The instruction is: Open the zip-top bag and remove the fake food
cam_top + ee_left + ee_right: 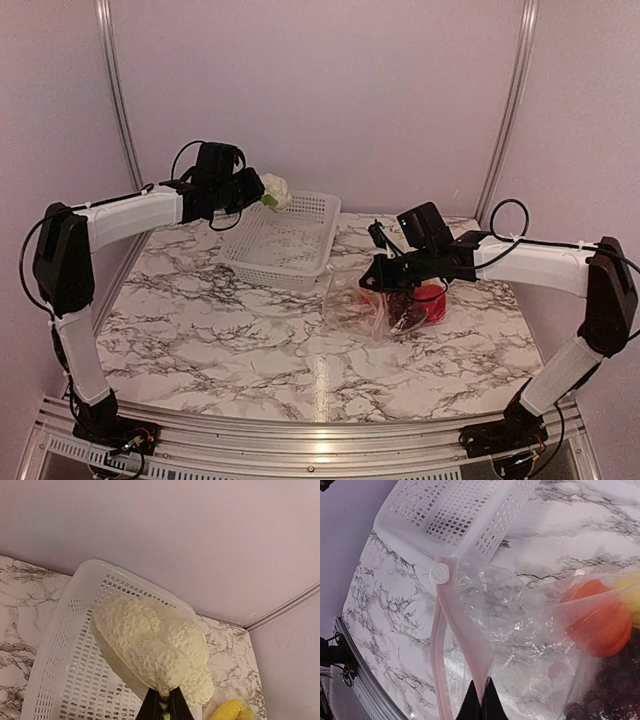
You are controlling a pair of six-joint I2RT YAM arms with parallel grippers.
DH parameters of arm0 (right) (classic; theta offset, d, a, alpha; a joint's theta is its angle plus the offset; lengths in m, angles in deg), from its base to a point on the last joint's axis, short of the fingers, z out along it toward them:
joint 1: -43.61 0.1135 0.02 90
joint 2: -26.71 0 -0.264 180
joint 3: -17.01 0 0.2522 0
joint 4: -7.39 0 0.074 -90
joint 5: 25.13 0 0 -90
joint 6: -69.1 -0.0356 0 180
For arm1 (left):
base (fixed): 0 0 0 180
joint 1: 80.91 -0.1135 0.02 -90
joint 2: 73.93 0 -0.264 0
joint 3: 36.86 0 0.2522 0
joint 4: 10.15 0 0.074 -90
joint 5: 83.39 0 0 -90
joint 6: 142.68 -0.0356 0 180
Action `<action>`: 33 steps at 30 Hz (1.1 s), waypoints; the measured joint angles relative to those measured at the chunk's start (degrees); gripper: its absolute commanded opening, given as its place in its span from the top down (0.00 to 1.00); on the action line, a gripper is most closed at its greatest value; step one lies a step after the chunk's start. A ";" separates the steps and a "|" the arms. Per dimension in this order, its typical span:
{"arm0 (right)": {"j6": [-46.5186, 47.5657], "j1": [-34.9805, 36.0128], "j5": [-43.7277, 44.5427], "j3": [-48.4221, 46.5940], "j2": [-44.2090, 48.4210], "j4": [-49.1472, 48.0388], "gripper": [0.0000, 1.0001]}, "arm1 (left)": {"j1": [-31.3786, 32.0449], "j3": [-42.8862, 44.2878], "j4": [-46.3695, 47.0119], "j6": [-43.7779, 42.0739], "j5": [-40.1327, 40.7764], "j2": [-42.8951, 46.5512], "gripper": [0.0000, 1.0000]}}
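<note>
While left fingers (148,709) pinch cabbage (150,645), right fingers (470,706) clamp zip-top bag (520,645).

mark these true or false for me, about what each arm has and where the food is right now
1. The left jaws are shut on the cabbage, which is held up above the white basket. True.
2. The right jaws are open and hold nothing. False: they are shut on the zip strip of the zip-top bag.
3. The orange piece lies in the basket. False: it is inside the bag.
4. The dark grapes are inside the bag. True.
</note>
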 measured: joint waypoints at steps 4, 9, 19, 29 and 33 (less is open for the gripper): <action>0.15 0.00 -1.11 -0.02 0.00 -0.33 1.00 | -0.83 12.98 -6.71 -5.20 2.10 -11.34 1.00; 0.07 -0.02 -2.25 -0.02 0.00 -0.83 1.00 | -0.94 23.21 -12.04 -10.51 5.84 -22.10 1.00; -0.13 -0.02 -5.60 -0.07 0.00 -1.44 1.00 | -0.39 29.11 -14.95 -17.73 11.15 -30.86 0.64; -0.11 -0.02 -7.34 -0.09 0.13 -2.14 1.00 | 0.22 27.78 -12.92 -18.03 5.60 -30.23 0.25; -0.04 -0.02 -7.67 0.24 0.94 -2.56 1.00 | 0.22 20.37 -11.32 -16.55 2.45 -24.24 0.21</action>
